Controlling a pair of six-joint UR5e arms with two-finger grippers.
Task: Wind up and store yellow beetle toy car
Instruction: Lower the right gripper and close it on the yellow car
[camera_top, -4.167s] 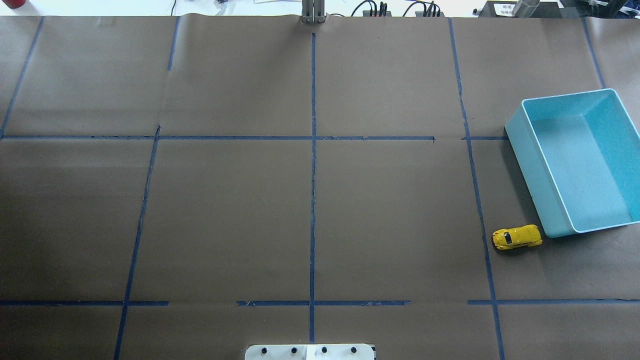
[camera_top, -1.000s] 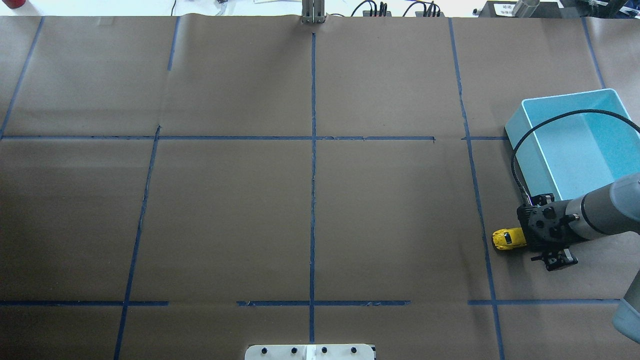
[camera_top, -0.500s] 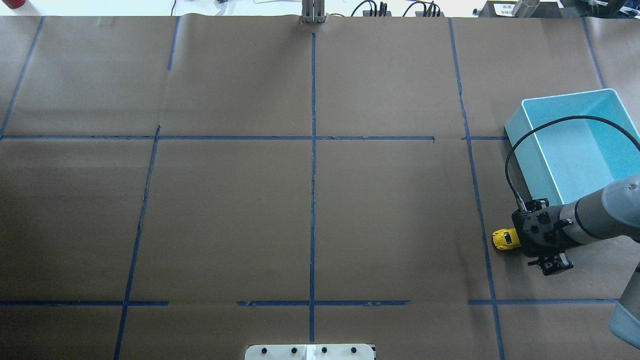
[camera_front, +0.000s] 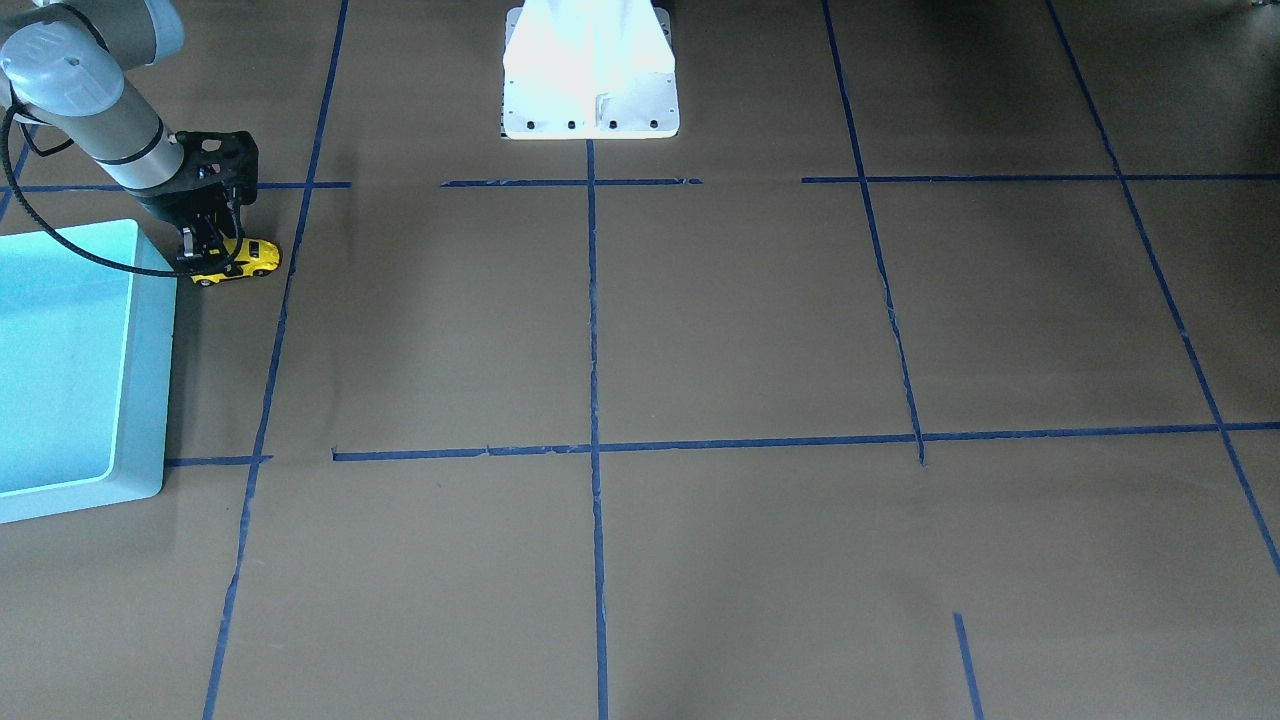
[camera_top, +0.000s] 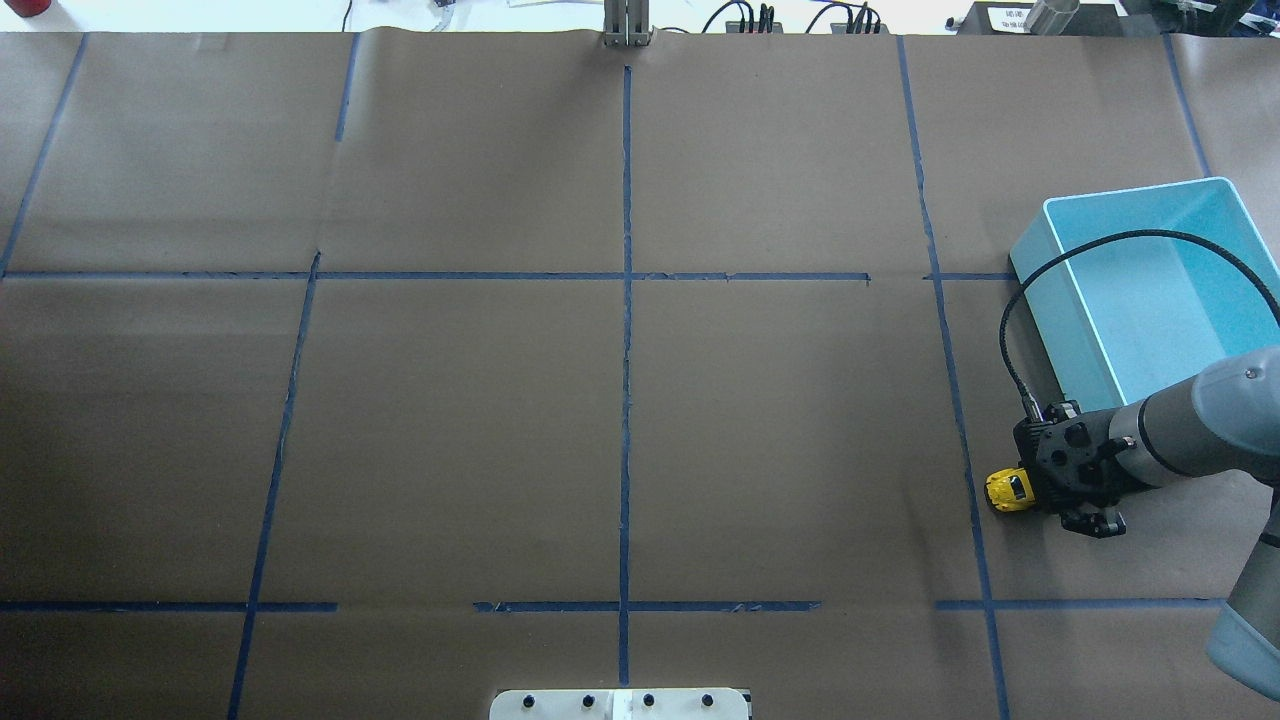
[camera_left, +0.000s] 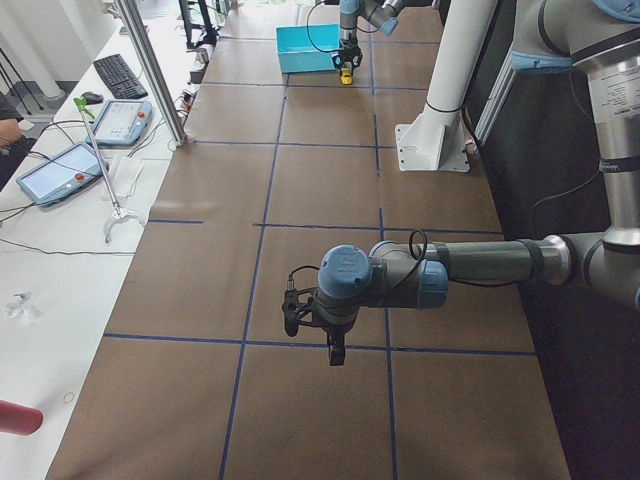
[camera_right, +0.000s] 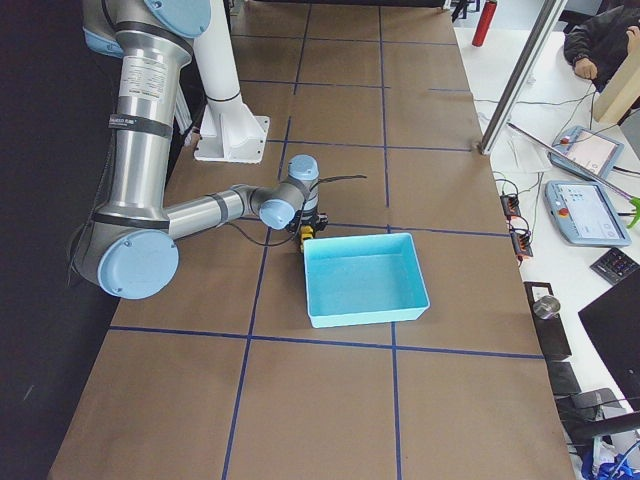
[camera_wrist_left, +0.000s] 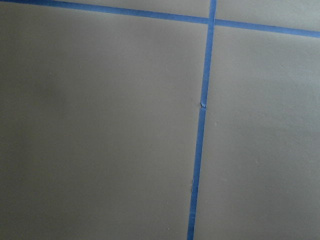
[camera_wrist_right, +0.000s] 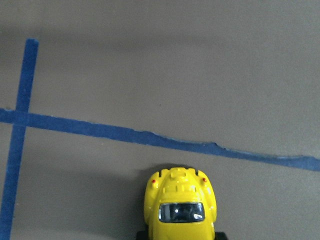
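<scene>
The yellow beetle toy car (camera_top: 1008, 490) rests on the bench near its right edge, outside the turquoise bin (camera_top: 1060, 330). The right gripper (camera_front: 207, 262) straddles the car's rear; its jaws are closing; jaw closure cannot be determined for the left gripper (camera_left: 337, 355). Winding and storing are not yet done.

Turquoise bin (camera_top: 1045, 305) on brown-papered table (camera_top: 450, 420), blue tape grid (camera_top: 625, 400), tablet (camera_right: 587, 212) on side bench
</scene>
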